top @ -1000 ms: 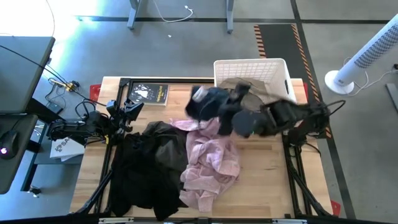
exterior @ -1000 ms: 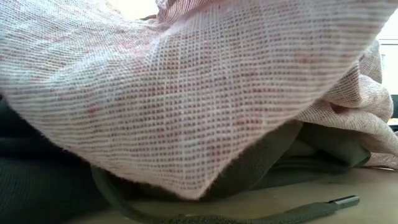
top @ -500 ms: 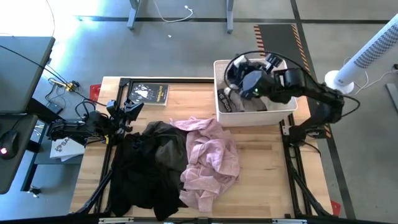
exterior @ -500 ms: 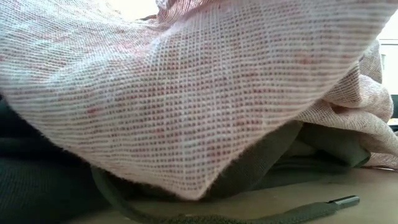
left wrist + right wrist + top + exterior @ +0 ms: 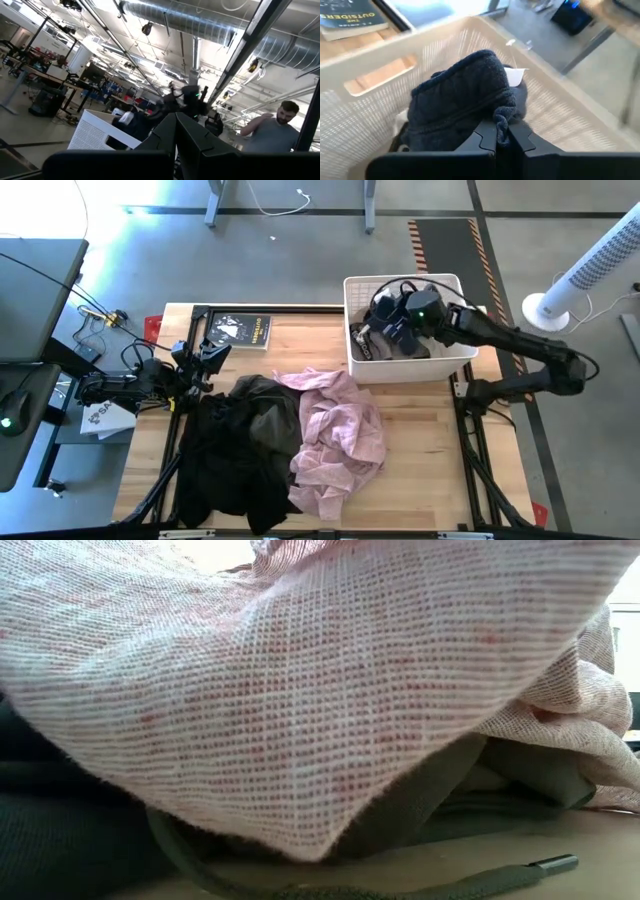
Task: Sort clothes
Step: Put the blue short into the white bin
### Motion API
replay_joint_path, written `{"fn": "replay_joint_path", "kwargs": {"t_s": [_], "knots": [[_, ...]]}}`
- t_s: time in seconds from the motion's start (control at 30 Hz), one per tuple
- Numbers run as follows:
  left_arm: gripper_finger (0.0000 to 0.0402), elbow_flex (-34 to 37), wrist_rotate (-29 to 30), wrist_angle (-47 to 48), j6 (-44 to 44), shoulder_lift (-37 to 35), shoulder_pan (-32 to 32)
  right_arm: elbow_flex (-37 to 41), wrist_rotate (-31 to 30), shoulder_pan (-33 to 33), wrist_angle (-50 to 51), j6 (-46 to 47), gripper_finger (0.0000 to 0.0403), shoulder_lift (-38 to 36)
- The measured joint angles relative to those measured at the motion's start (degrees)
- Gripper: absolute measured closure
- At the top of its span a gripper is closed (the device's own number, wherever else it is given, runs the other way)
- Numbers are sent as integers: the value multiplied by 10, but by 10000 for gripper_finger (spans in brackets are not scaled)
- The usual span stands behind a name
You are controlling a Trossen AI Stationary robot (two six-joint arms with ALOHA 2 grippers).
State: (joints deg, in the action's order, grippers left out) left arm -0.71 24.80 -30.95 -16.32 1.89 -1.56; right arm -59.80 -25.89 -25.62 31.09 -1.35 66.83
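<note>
My right gripper [image 5: 383, 323] is over the white lattice basket [image 5: 455, 284] at the table's far right, shut on a dark grey fleece garment [image 5: 460, 107] that lies bunched inside it. A pale garment [image 5: 405, 348] lies beneath it in the basket. A pale pink garment [image 5: 338, 435] and a black and dark olive heap [image 5: 238, 450] lie spread on the table's middle and near left. The pink cloth [image 5: 300, 690] fills the low view. My left gripper [image 5: 214, 357] waits shut and empty at the table's left, beside the heap. My right gripper pinches a rolled edge of the dark fleece garment [image 5: 502, 119] between its two fingers. The fingers slant down into the basket from the table's right. The garment's bulk rests bunched on the basket's contents just ahead of the fingers.
A small dark booklet [image 5: 240, 330] lies at the table's far left. An olive drawstring [image 5: 470, 878] trails on the tabletop at the near edge. Bare wood [image 5: 425, 440] shows to the right of the pink garment. A person stands in the room beyond [image 5: 280, 132].
My right gripper has carried the dark fleece garment from above the table's middle toward the far right edge, over the basket's rim, and down into the basket, where the garment now lies bunched. The gripper stays shut on it. The garments on the table have not moved.
</note>
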Motion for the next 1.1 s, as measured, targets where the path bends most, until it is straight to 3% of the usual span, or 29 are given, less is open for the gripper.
{"fn": "replay_joint_path", "kwargs": {"t_s": [0.2, 0.47, 0.87, 1.1], "knots": [[394, 0, 3, 1, 0, 0, 0, 66, 138, -76, -61, 58, 400, 29], [394, 0, 9, 3, 0, 0, 0, 90, 208, -123, -54, 89, 399, 86], [394, 0, 10, 8, 0, 0, 0, 90, 216, -124, -55, 84, 391, 179], [394, 0, 13, 11, 0, 0, 0, 90, 216, -122, -55, 86, 329, 176]]}}
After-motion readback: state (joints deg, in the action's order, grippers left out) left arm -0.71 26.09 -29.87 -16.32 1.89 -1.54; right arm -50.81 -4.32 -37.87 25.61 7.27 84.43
